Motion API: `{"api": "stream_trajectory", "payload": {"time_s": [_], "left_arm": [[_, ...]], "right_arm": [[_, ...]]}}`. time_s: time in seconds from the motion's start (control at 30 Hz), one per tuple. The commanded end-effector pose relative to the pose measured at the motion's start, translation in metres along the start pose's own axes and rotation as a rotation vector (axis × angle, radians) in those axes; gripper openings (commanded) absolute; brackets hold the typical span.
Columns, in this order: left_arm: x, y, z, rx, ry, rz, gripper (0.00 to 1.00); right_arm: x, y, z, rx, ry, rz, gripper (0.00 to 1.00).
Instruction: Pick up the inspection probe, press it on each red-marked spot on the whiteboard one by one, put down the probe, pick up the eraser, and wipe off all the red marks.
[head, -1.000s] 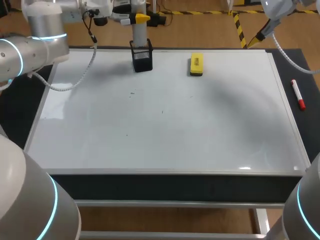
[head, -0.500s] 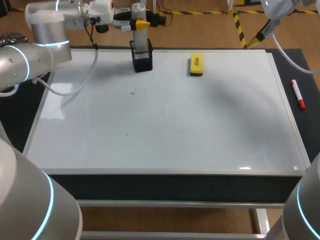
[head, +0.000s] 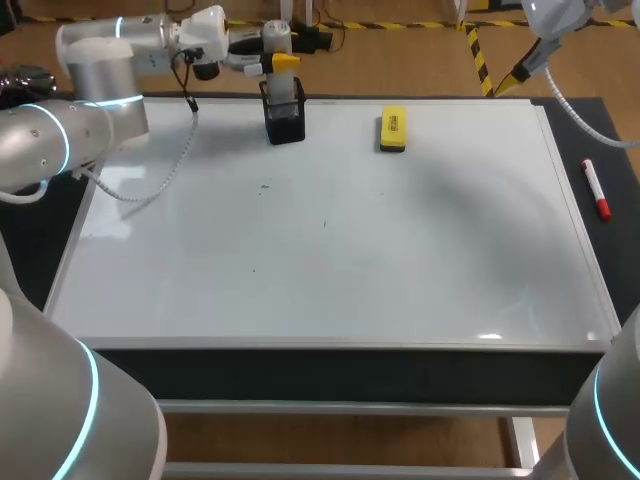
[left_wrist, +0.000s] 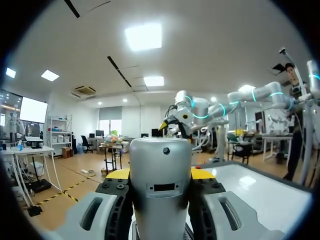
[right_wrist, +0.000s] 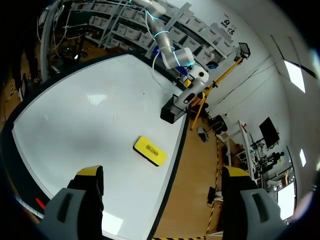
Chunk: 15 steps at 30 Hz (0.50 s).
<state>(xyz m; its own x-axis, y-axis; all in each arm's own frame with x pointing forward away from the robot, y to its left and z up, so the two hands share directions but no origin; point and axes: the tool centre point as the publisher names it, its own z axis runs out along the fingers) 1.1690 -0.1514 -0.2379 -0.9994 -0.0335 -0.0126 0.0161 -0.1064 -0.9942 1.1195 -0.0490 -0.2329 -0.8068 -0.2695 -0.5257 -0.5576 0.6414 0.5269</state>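
The inspection probe, a smooth silver metal cylinder with a rounded top, stands upright in the left gripper. The yellow tips press against it from both sides. In the head view its lower end sits in the open top of the black mesh holder, a small square basket at the far edge of the whiteboard.

The whiteboard is a broad, glossy white panel with a thin pale frame, and the holder stands on it. A few tiny dark specks dot the surface nearer the robot than the holder.

The right gripper hangs well apart from the holder, beyond the board's far corner on the right arm's side. Its fingers are spread wide with nothing between them.

The eraser, a flat yellow block, lies near the holder on that same side. A red marker lies much farther that way, off the board on the dark mat.
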Motion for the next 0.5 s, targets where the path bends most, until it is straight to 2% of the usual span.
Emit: {"api": "stream_trajectory", "payload": {"time_s": [0.03, 0.5], "left_arm": [[-0.006, 0.010, 0.000, 0.014, 0.005, -0.010, 0.00], [-0.007, 0.024, 0.001, 0.011, -0.005, -0.043, 0.00]], "right_arm": [[0.000, 0.000, -0.001, 0.002, 0.004, -0.001, 1.00], [0.000, 0.000, -0.001, 0.002, 0.004, -0.001, 1.00]]}}
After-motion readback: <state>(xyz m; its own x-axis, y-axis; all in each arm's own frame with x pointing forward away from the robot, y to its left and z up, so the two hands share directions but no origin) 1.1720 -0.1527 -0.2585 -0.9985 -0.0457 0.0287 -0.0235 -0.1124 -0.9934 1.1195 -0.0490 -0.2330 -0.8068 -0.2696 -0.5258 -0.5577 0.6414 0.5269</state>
